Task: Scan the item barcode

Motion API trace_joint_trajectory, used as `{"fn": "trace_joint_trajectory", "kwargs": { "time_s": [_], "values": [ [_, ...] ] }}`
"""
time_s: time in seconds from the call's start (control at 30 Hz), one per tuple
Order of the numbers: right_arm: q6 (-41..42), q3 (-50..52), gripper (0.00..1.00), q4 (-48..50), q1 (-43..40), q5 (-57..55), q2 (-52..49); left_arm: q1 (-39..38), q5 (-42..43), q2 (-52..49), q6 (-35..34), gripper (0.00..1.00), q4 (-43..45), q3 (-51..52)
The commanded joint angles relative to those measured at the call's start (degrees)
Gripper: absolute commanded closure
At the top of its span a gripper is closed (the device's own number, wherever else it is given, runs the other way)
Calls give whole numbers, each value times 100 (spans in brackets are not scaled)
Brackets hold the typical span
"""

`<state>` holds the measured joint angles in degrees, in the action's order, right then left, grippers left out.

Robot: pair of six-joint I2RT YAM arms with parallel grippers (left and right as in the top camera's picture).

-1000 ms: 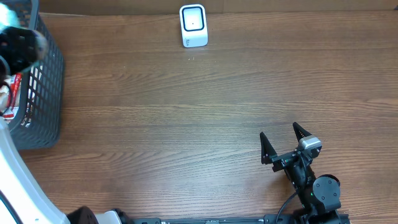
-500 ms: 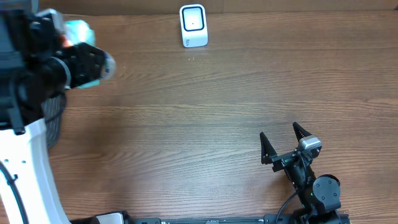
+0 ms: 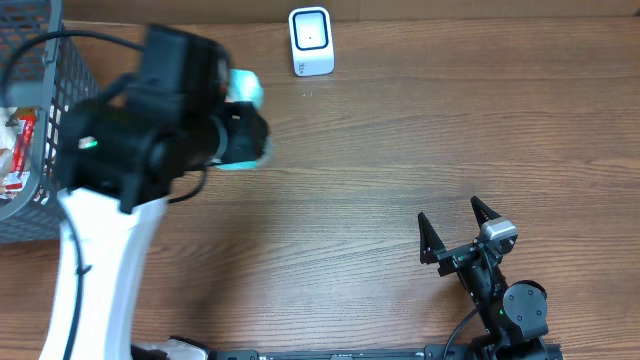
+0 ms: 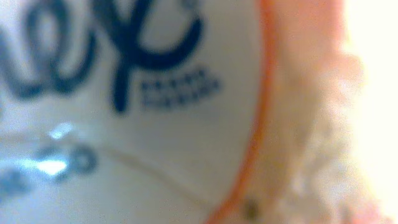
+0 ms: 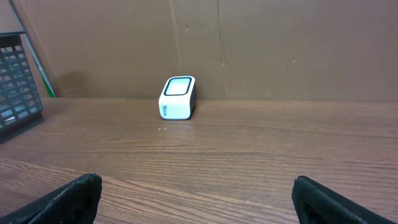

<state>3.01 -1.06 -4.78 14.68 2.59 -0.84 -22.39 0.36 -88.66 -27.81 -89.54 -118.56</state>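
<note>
Wood-grain table [image 3: 400,130], cardboard backdrop [image 5: 280,43]: left pincer [image 3: 240,128] clasps a pale-blue packet [image 3: 247,90], right pincer [image 3: 449,212] gapes.

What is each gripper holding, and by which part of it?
The left gripper holds a pale blue packaged item; where it grips the item cannot be told. The right gripper stands open and empty.

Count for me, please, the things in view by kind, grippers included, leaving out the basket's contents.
grippers: 2, the left gripper and the right gripper
barcode scanner: 1
basket: 1
packaged item, held by the left gripper: 1
Total: 5
</note>
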Motion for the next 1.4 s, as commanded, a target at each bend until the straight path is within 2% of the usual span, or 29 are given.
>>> {"fn": "trace_joint_trajectory", "kwargs": {
  "time_s": [0.0, 0.23, 0.5, 0.87, 0.97, 1.37],
  "values": [
    [24, 61, 0, 15, -20, 7, 68, -581, -505, -269, -691, 75, -2, -153],
    [24, 61, 0, 15, -20, 9, 68, -1670, -1156, -1158, -1314, 74, 85, -153],
    [24, 61, 0, 15, -17, 7, 68, -2367, -1143, -2356, -1331, 73, 1104, -153],
    [24, 61, 0, 15, -17, 7, 68, -2828, -1043, -3580, -1023, 70, 2590, -153],
    [24, 61, 0, 15, -17, 7, 68, -2830, -717, -3766, -660, 70, 2909, -153],
    [22, 61, 0, 15, -17, 7, 68, -2911, -520, -4273, 4, 71, 3167, -146]
  ]
}}
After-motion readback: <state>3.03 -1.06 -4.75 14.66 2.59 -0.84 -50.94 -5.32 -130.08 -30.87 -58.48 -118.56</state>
